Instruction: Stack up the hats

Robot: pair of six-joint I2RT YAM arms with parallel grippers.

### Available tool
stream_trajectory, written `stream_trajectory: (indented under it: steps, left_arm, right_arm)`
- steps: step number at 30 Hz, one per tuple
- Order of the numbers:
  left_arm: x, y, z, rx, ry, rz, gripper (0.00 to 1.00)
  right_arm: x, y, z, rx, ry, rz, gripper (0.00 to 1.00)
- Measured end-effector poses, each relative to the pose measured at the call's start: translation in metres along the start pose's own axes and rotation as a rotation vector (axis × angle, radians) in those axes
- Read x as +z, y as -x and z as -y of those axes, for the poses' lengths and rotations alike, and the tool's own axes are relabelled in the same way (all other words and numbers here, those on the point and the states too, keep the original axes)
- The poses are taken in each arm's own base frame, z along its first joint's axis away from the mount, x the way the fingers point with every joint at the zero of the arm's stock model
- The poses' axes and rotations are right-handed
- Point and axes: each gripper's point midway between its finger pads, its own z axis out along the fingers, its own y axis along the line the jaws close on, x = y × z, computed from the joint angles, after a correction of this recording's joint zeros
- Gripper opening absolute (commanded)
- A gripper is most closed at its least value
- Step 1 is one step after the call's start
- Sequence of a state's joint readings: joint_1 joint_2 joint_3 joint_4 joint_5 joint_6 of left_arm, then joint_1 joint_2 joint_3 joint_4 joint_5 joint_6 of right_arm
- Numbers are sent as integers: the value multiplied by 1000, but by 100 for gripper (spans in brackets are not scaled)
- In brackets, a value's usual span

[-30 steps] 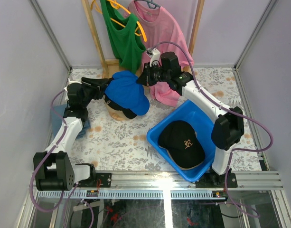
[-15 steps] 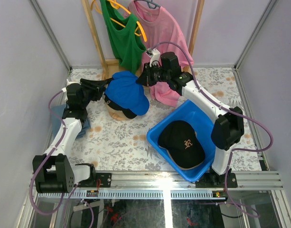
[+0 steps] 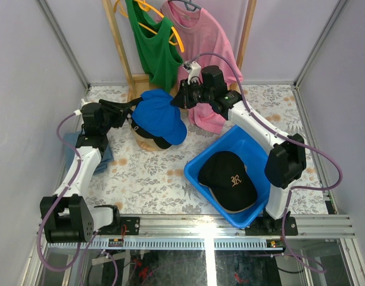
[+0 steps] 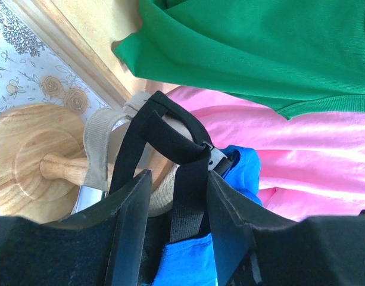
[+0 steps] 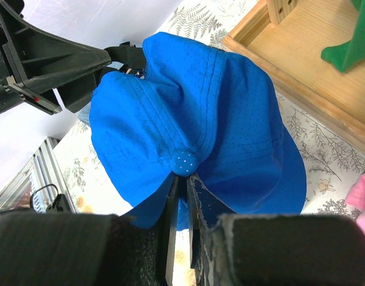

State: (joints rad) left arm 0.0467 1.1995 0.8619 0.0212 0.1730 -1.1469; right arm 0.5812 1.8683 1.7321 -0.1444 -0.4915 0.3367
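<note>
In the bin (image 3: 245,138) a black cap (image 3: 228,171) is laid. The blue cap (image 5: 194,107) is seated atop the stack on the stand (image 4: 21,161). Its crown is met by the right gripper (image 5: 182,179), barely parted; whether cloth is pinched cannot be told. A black strap (image 4: 189,202) is straddled by the spread left gripper (image 4: 177,179).

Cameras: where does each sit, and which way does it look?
Top external: above and behind, looking down at the table; left arm and right arm show.
Left wrist: on the left arm, facing the black strap and wooden stand; left gripper shows.
Right wrist: on the right arm, looking down on the blue hat; right gripper shows.
All share the blue hat.
</note>
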Motion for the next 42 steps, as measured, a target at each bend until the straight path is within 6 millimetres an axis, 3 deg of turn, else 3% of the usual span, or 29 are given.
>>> stream_trajectory:
  steps: [20, 42]
  left_arm:
    - [4, -1, -5, 42, 51, -22, 32]
    - [4, 6, -18, 129, 170, -26, 28]
  right_arm:
    - [0, -5, -2, 2, 15, -15, 38]
    - [0, -4, -2, 9, 14, -14, 45]
